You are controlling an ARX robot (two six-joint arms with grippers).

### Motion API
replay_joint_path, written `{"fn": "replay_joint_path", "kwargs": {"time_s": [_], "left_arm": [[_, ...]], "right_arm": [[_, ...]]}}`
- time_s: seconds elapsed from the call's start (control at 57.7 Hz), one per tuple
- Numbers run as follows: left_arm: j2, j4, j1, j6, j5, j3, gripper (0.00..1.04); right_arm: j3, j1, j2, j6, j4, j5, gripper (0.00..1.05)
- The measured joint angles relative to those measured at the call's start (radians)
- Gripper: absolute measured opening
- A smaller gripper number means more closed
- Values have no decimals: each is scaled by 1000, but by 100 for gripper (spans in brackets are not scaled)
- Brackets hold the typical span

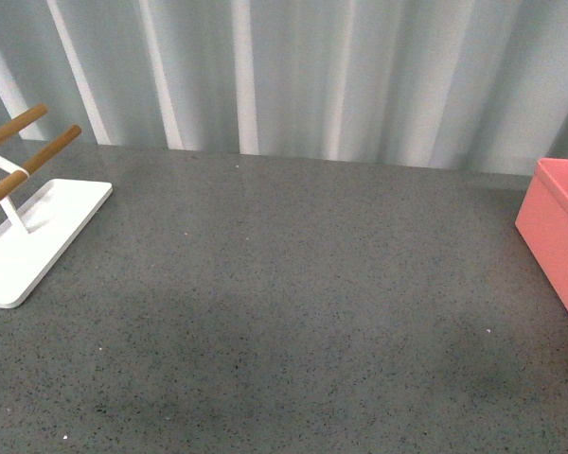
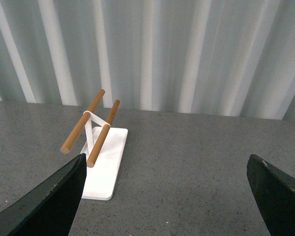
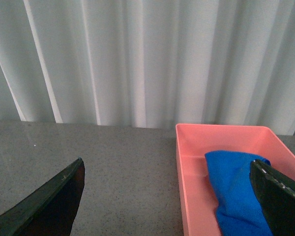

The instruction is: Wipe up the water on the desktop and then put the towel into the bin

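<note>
Both grippers' jaws gape empty; towel (image 3: 236, 191) in bin (image 3: 187, 172), rack (image 2: 101, 157) left.

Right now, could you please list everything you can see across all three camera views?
desktop: one, dark grey speckled, spanning the whole scene.
rack: one, white flat base with two wooden bars, standing on the desktop's left side.
bin: one, salmon pink, on the desktop's right side.
towel: one, royal blue, lying crumpled inside the bin.
curtain: one, pale grey-white and pleated, behind the desktop.
left gripper: one, black, jaws wide apart, empty, facing the rack.
right gripper: one, black, jaws wide apart, empty, near the bin.
</note>
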Motion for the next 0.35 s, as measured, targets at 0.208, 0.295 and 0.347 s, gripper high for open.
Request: {"fn": "replay_joint_path", "kwargs": {"time_s": [0.208, 0.295, 0.347], "left_arm": [[0, 0, 0, 0, 0, 0, 98], [0, 0, 0, 0, 0, 0, 98], [0, 0, 0, 0, 0, 0, 98]], "right_arm": [[0, 0, 0, 0, 0, 0, 98], [0, 0, 0, 0, 0, 0, 98], [0, 0, 0, 0, 0, 0, 98]]}}
